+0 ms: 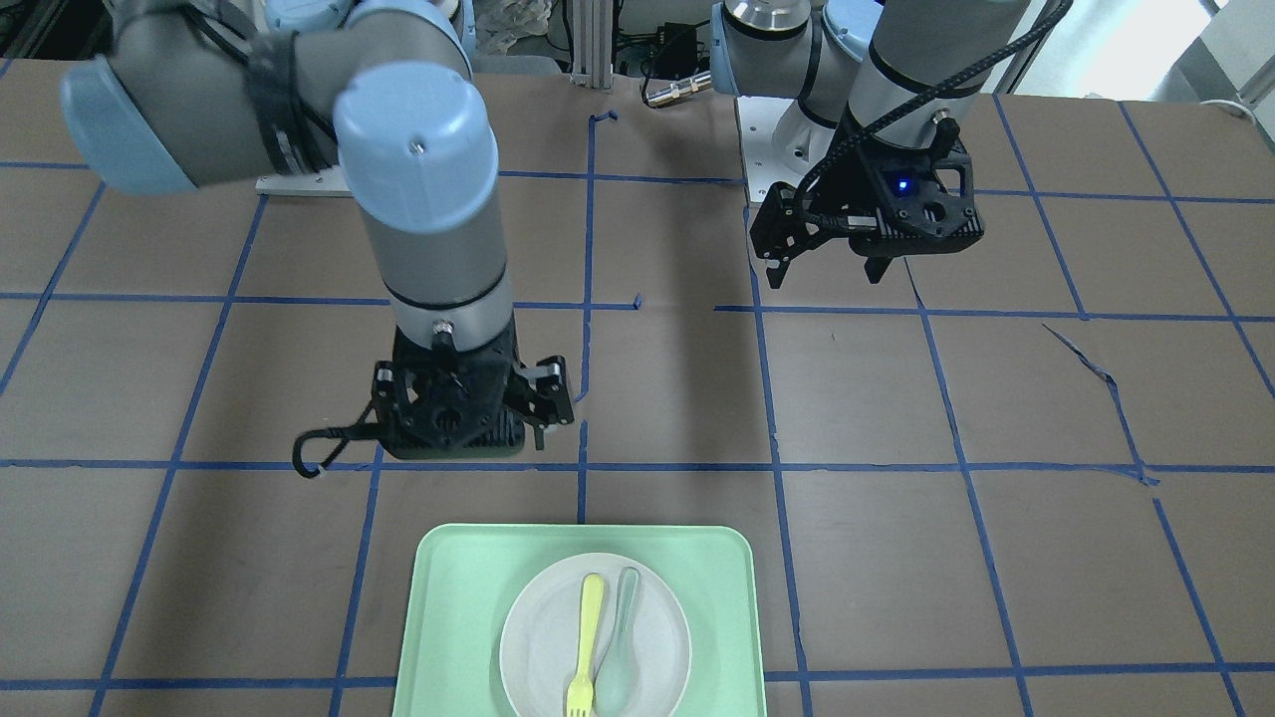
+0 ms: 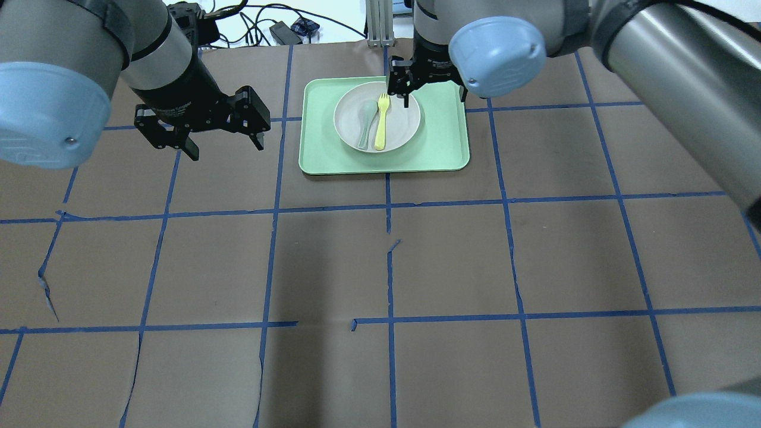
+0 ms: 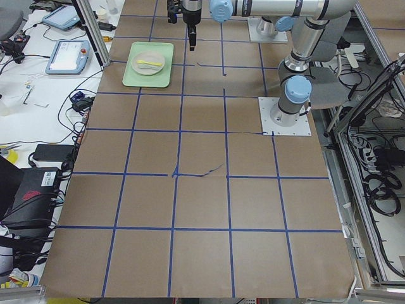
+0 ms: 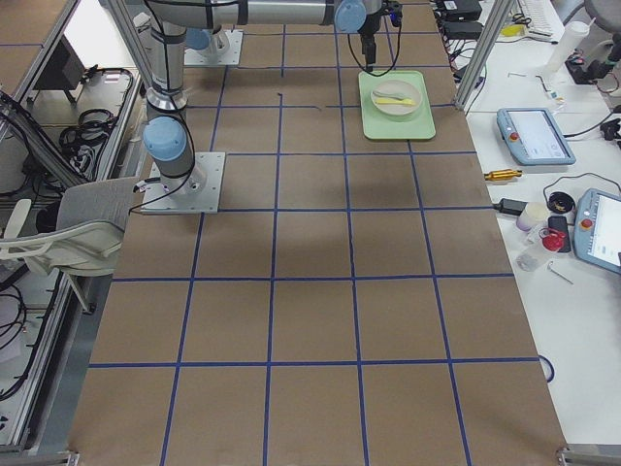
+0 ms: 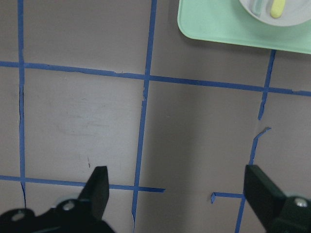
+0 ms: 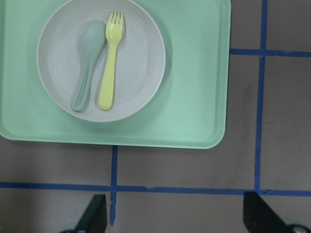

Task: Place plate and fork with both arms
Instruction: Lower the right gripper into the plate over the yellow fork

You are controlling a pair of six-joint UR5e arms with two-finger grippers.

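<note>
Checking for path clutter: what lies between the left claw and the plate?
In the overhead view, only bare brown table and the green tray edge lie between the left claw and the plate.

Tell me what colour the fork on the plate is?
Pale yellow fork, clearest in the right wrist view.

Left gripper [image 5: 175,171] jaws wide apart over taped table [image 5: 82,116], mint tray [image 5: 209,24] corner, plate [image 5: 297,14] edge upper right

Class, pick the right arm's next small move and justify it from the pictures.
Probably bring the right gripper over the fork and lower it: its jaws are open and empty, and the fork lies free on the plate.
</note>
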